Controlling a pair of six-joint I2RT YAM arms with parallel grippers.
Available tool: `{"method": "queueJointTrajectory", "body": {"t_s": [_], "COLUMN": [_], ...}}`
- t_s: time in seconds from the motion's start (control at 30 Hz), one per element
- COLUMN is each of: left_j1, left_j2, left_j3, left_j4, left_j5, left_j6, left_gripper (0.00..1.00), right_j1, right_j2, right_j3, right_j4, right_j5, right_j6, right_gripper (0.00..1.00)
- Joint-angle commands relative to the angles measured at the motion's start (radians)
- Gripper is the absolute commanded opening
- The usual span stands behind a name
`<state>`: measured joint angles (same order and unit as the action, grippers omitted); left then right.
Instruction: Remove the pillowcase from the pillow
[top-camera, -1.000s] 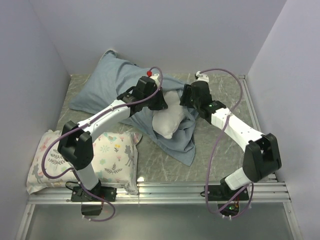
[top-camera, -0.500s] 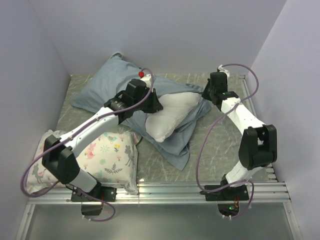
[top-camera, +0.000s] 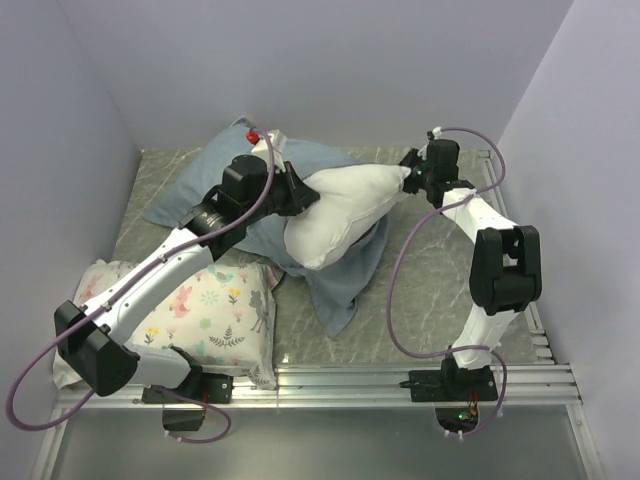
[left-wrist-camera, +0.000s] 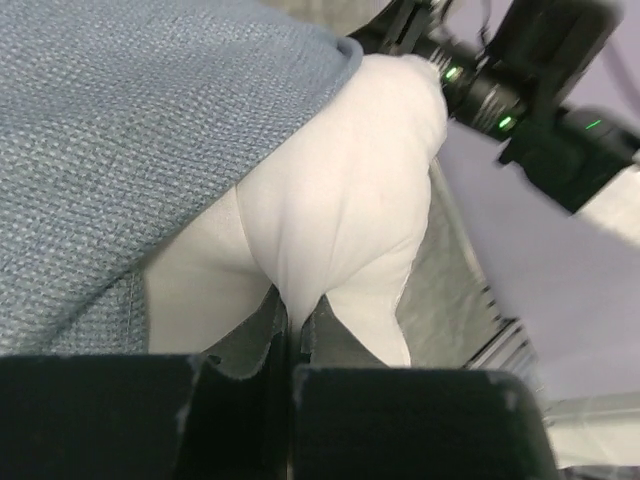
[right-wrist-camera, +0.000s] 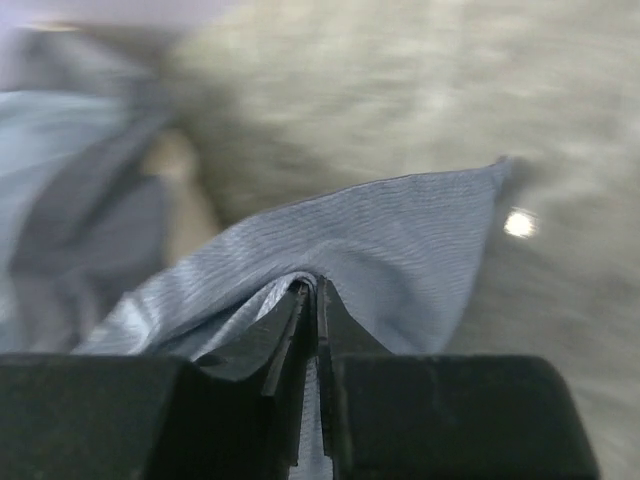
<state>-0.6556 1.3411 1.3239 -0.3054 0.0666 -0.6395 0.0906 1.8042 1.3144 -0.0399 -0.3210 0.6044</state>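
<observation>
Left gripper (left-wrist-camera: 290, 308) nipped tight on the plump white pillow (top-camera: 335, 210). Right gripper (right-wrist-camera: 312, 288) clamps the grey-blue fabric pillowcase (top-camera: 345, 285) hem, back-right. Open grey marbled table (top-camera: 435, 290) lies nearer the bases.

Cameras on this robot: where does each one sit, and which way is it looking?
Top external: above and behind the bases, looking down at the table; left arm and right arm show whole.
Left wrist: on the left arm, facing along the left gripper, shut on the pillow.
Right wrist: on the right arm, facing along the right gripper, shut on the pillowcase.
Shared: left wrist and top both show pillow and right arm.
</observation>
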Motion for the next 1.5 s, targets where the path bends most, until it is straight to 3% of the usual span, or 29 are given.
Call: {"method": "queueJointTrajectory", "body": {"t_s": [0.0,0.07,0.2,0.37,0.6,0.93,1.17,1.33,1.47], "left_j1": [-0.007,-0.012,-0.019,-0.018,-0.018,-0.032,-0.07,-0.136,-0.157], "left_j2": [-0.071,-0.045,0.064,0.141,0.308,0.366,0.244,0.233,0.251], "left_j3": [-0.003,0.015,0.086,0.149,0.287,0.249,0.138,0.162,0.161], "left_j4": [0.424,0.483,0.546,0.562,0.542,0.624,0.632,0.569,0.583], "left_j5": [0.038,0.033,-0.004,-0.106,-0.155,-0.224,-0.408,-0.594,-0.617], "left_j6": [-0.152,-0.184,-0.189,-0.19,-0.206,-0.247,-0.177,-0.095,-0.092], "left_gripper": [0.0,0.0,0.0,0.0,0.0,0.0,0.0,0.0,0.0], "right_j1": [-0.009,-0.008,-0.006,-0.023,-0.04,-0.094,-0.14,-0.143,-0.164], "right_j2": [0.023,0.041,0.04,-0.098,-0.307,-0.41,-0.398,-0.417,-0.436], "right_j3": [-0.007,0.003,0.04,-0.038,-0.112,-0.144,-0.147,-0.135,-0.129], "right_j4": [0.263,0.313,0.256,0.153,0.0,-0.163,-0.143,-0.135,-0.152], "right_j5": [-0.32,-0.429,-0.465,-0.253,0.052,0.299,0.247,0.249,0.243], "right_j6": [0.086,0.11,0.078,0.076,0.081,0.06,0.052,0.063,0.052], "right_gripper": [0.15,0.24,0.4,0.61,0.71,0.76,0.76,0.75,0.74]}}
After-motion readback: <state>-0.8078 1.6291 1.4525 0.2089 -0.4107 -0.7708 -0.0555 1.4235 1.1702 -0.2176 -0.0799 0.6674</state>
